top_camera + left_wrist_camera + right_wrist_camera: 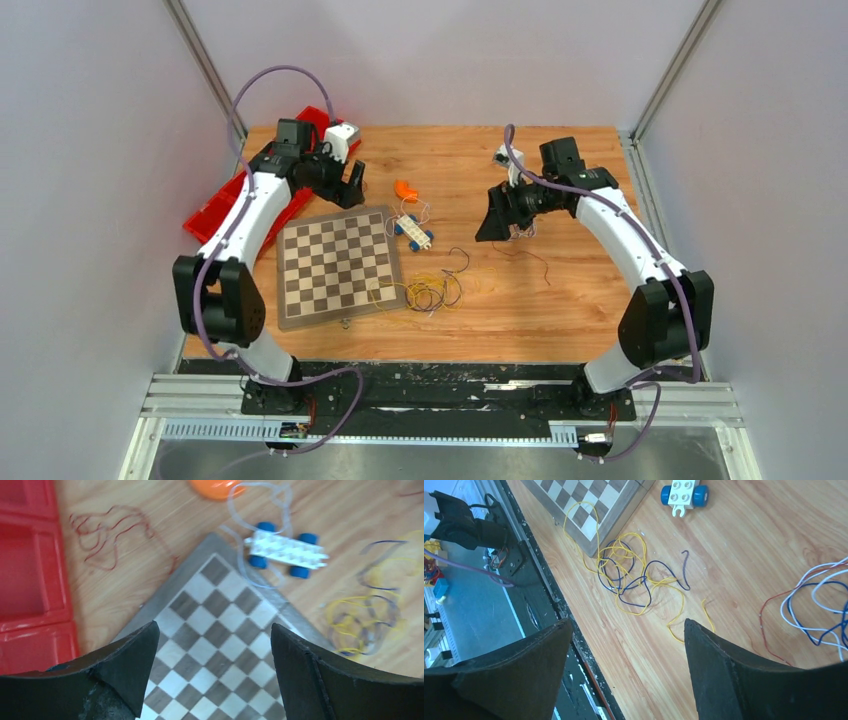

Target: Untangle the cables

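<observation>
Left pincer [214, 627]: released, fingers spread wide, nothing between them. Hangs above the far corner of the chessboard [220, 605], near the red tray [30, 570].

Right pincer [627, 625]: likewise released and empty, fingers well apart. Hovers over the right half of the table [734, 555], tilted towards the chessboard.

Cables: none held, all lying on the table in four separate places.

- Dark red cable [107, 537]: loose curls on the bare wood, between the red tray and the edge of the chessboard.
- White cable [241, 562]: looped around the toy car [287, 550] with blue wheels, just beyond the right side of the board. One loop reaches up beside the orange object [217, 487].
- Yellow and dark cables [624, 575]: knotted together in one heap, just beside the near right corner of the chessboard. One yellow loop lies across the edge of the board, and a few loose ends stray out over the wood.
- White, blue and red cables [819, 605]: bunched close to the right pincer, well apart from the yellow heap. A thin red strand trails away from the bunch towards the near edge.
</observation>
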Available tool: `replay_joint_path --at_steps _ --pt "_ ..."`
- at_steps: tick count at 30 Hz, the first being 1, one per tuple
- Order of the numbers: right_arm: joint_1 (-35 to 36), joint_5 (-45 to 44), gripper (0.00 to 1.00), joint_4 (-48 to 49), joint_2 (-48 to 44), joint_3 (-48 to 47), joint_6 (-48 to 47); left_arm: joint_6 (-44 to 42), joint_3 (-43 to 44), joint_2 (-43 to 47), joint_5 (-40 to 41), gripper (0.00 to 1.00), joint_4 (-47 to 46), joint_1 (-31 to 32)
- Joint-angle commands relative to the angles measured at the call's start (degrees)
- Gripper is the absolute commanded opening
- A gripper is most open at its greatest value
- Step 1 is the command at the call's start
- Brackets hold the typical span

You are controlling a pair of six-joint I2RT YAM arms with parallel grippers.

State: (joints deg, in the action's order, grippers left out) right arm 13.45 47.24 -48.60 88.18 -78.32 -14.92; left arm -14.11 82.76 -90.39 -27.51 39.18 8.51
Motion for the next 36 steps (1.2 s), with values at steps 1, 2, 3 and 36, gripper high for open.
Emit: replay_joint_path --at_steps 1,2,3,36 --pt "0.9 -0.9 0.81 0.8 1.6 -0.6 -0.1 -2.3 4.1 -7.2 14.2 0.88 -2.8 -0.6" --pt "1.0 -1.0 0.81 0.9 1.7 -0.6 -0.1 0.1 4.8 -10.2 15.5 0.85 -3.4 -0.8" --pt "0.9 -1.2 0.81 0.9 1.7 -0.5 -0.1 2.7 6.9 -11.8 16.9 0.83 -4.2 -1.3" --pt "0.8 -3.4 0.79 0.2 6.1 -2.1 -0.4 18.1 38.4 -47.1 14.8 0.63 7.0 -4.1"
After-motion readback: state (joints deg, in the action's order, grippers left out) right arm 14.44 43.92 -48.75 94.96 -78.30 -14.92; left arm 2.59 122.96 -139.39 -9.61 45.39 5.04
